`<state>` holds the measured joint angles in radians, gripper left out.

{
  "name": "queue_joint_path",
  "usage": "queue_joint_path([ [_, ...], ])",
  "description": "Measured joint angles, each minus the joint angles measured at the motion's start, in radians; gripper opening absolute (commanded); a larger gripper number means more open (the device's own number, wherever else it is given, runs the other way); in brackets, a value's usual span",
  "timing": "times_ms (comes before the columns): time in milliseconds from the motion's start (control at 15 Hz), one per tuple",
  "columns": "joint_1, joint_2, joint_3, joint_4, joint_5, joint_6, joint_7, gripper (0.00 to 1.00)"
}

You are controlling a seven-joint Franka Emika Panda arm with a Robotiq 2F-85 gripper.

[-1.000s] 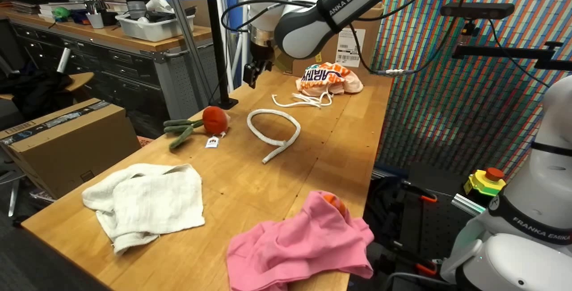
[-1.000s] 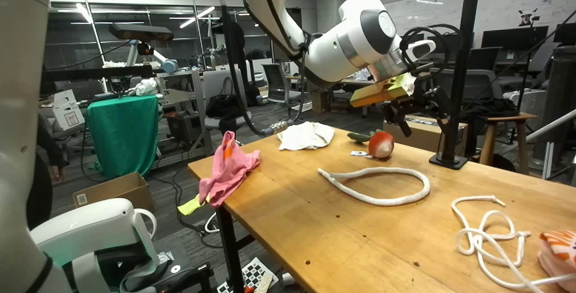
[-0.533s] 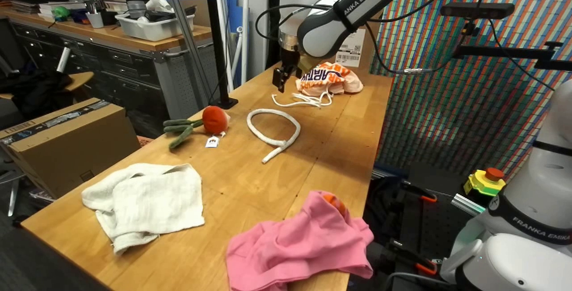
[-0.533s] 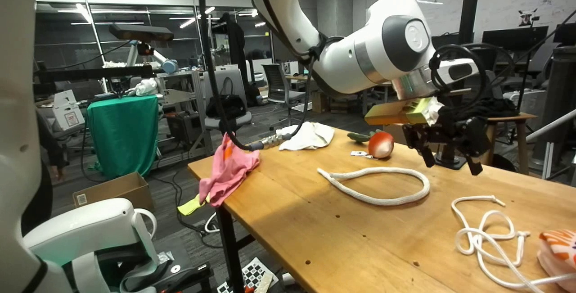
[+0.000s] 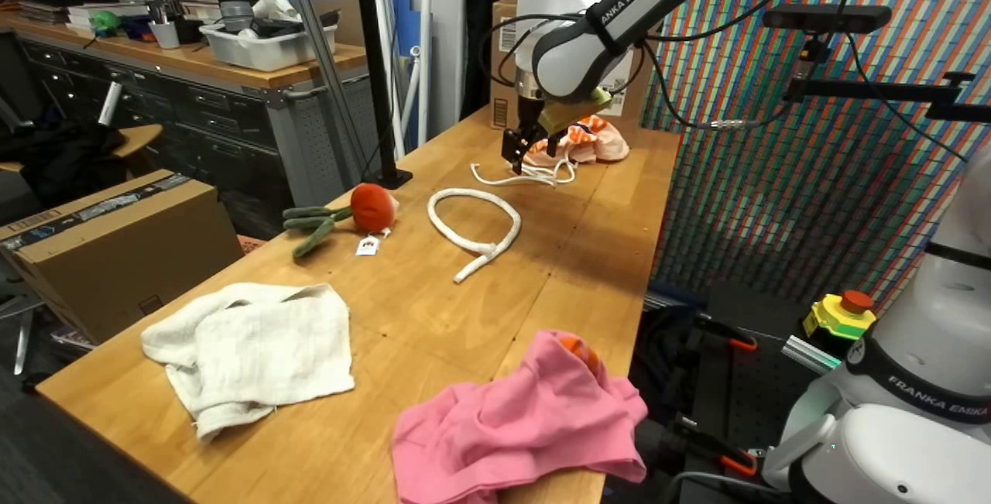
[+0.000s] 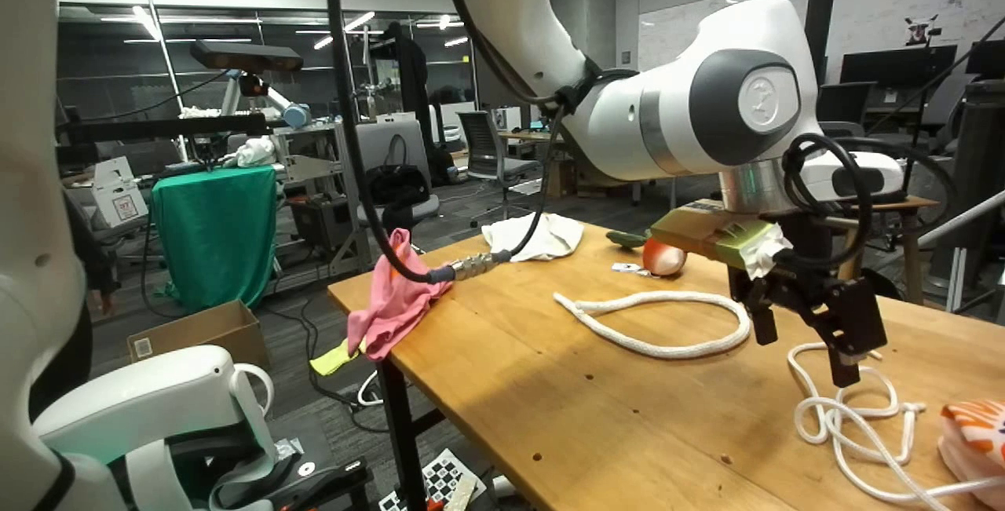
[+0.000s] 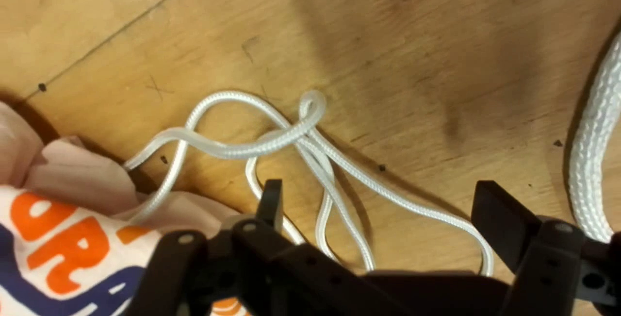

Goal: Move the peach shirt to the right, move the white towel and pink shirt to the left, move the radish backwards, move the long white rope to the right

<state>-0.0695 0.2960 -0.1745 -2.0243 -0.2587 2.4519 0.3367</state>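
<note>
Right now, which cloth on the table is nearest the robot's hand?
The peach shirt with orange letters; the pink shirt and white towel lie much farther away.

Both exterior views look down across the tabletop [image 5: 433, 318] from different sides — the wrist view, close above it, faces down.

Tool [image 5: 534, 159] near peach shirt [image 5: 605, 143]; radish [image 5: 372, 208] near looped white rope [image 5: 488, 249].

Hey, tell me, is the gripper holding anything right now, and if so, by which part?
Nothing is held: the fingers stand wide apart, and the thin white cord lies below them on the wooden table.
</note>
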Motion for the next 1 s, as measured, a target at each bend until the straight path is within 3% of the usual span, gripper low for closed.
queue_joint_path([
  [1000,-0.076,0.075,-0.001,0.006,0.25,-0.033,0.001,1.0],
])
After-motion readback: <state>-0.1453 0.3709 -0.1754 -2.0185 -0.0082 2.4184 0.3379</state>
